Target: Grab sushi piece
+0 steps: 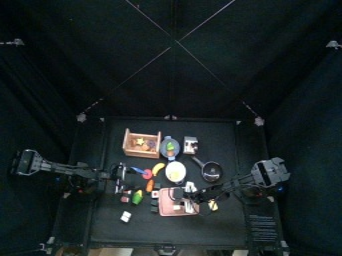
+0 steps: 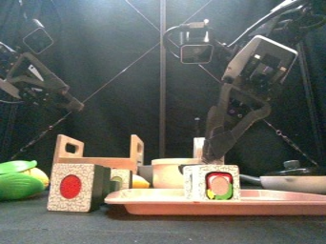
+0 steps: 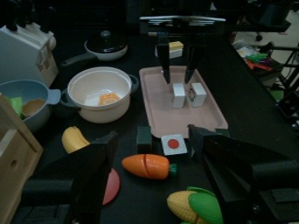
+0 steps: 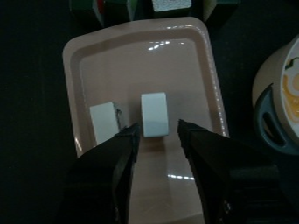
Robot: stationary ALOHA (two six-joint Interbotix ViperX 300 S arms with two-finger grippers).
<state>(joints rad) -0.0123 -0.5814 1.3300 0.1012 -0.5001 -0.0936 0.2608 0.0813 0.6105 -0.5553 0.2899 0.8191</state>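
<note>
Two white sushi pieces stand side by side on the pink tray, one next to the other. My right gripper hangs open just above them, its jaws straddling the farther piece without touching it. The front view shows the nearer piece with a green, yellow and red filling, under the right gripper. A third sushi piece with a red centre lies on the table off the tray, just ahead of my open left gripper.
Around the tray lie a white bowl, a blue bowl, a black pan, a banana, a carrot and corn. A wooden crate stands at the back left.
</note>
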